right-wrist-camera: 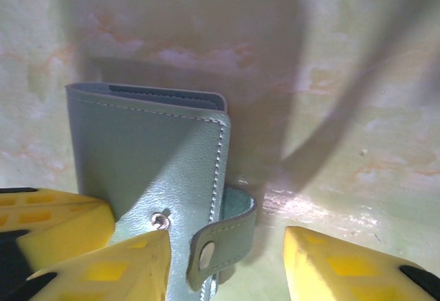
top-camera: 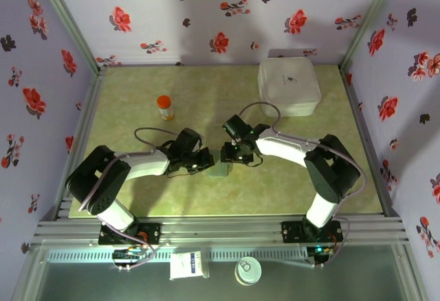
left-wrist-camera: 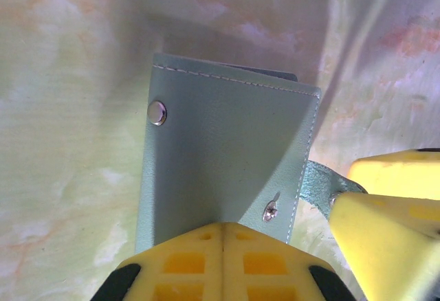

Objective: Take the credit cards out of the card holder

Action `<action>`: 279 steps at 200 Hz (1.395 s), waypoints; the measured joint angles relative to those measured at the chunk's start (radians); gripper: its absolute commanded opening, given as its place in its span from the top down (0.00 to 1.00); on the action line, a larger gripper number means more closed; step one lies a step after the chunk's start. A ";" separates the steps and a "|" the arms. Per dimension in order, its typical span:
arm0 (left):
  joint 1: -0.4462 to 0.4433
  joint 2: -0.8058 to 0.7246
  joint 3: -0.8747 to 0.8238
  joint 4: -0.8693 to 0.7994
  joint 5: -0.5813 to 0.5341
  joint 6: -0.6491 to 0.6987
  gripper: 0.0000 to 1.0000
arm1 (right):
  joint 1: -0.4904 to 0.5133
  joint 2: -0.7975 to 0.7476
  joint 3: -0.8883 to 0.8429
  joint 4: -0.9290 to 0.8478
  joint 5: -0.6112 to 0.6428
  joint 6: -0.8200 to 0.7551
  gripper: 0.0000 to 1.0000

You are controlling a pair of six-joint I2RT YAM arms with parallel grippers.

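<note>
top: white box [top-camera: 289, 86], bottle [top-camera: 166, 107] | right wrist: card holder [right-wrist-camera: 158, 150] strap [right-wrist-camera: 223, 236] loose

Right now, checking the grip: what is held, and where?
The left gripper is shut over the card holder, holding nothing; the right gripper is open around the snap strap, holding nothing.

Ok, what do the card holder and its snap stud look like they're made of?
The card holder looks like leather or faux leather: pale teal-grey, a soft sheen, a line of light stitching along its edge. Which of the two, I cannot tell. The snap stud looks like metal: small, round, shiny silver.
</note>
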 measured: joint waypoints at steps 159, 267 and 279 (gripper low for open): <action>0.000 0.008 0.002 0.001 0.001 0.000 0.99 | 0.038 0.106 0.089 -0.178 0.211 -0.042 1.00; -0.001 0.013 0.032 -0.048 0.000 0.000 0.99 | 0.053 0.057 0.081 -0.183 0.239 -0.044 0.80; -0.001 0.014 0.032 -0.048 0.000 0.000 0.99 | 0.046 0.031 0.059 -0.154 0.211 -0.034 0.76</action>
